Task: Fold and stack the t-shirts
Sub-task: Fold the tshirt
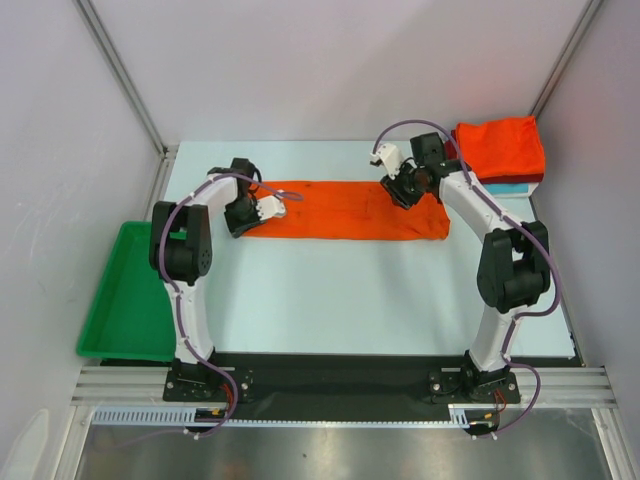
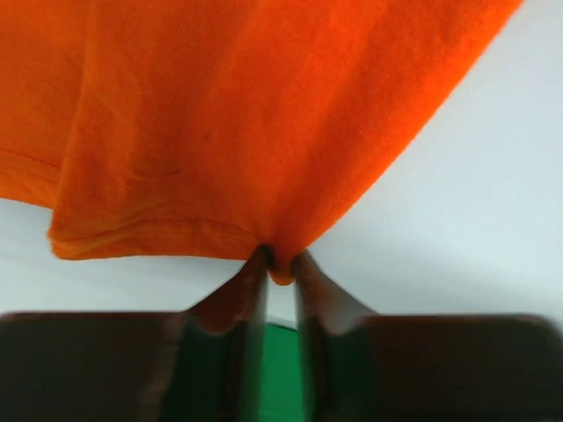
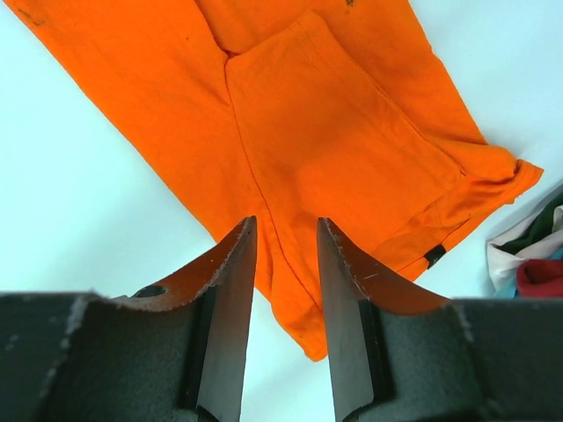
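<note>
Left gripper: fingers together, pinching a bunched bit of hem at the left end of the orange t-shirt; cloth gathers into folds at the pinch. Seen from above at the left end of the strip.

Right gripper: fingers apart, nothing between the pads, poised over the right part of the same shirt. Seen from above near the strip's far edge, toward its right end.

Orange t-shirt: folded into a long strip, lies left to right across the far half of the table; small dark specks on the cloth; right end rumpled, sleeve layer folded on top.

Folded stack: far right corner of the table, orange-red t-shirt on top, teal edge beneath; just beside the strip's right end.

Green tray: off the table's left edge, well apart from the shirts.
</note>
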`<action>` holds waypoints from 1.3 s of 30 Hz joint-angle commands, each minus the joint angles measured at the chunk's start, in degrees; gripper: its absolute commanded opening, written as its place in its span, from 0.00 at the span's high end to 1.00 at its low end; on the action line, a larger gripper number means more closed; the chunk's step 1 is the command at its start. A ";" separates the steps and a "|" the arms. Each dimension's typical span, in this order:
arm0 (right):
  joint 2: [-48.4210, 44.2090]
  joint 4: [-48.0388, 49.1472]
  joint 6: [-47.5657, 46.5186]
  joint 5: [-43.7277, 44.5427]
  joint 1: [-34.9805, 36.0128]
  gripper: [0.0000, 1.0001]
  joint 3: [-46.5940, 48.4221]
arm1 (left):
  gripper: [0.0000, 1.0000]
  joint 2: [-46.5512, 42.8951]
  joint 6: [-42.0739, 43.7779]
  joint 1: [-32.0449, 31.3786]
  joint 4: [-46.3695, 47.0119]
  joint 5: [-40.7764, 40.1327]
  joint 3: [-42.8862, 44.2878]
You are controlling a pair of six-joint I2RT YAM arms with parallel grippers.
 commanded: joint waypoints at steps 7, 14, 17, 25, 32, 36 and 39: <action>1.76 3.80 1.69 4.43 -0.28 0.62 1.12 | 0.99 -2.60 0.89 0.83 -3.25 -0.32 -4.09; 8.09 4.95 7.76 7.07 -3.35 0.62 5.61 | 1.00 -11.22 -0.78 -2.60 -4.13 0.29 -14.46; 10.19 2.93 7.67 6.98 -4.41 0.63 8.59 | 0.99 -14.29 -2.01 -5.31 -5.36 0.29 -17.88; 16.88 -0.06 8.11 6.54 -6.61 0.63 14.92 | 1.00 -18.43 -6.58 -12.00 -11.60 3.63 -22.72; 21.54 -1.21 9.51 5.48 -6.61 0.64 16.77 | 1.00 -21.16 -8.08 -13.77 -12.83 3.28 -26.33; 24.70 -1.29 9.78 5.31 -6.34 0.64 19.05 | 0.99 -22.39 -8.16 -14.55 -15.37 3.63 -26.07; 26.81 -1.47 10.48 4.70 -6.26 0.66 21.69 | 1.00 -23.27 -8.25 -16.13 -16.69 3.63 -25.10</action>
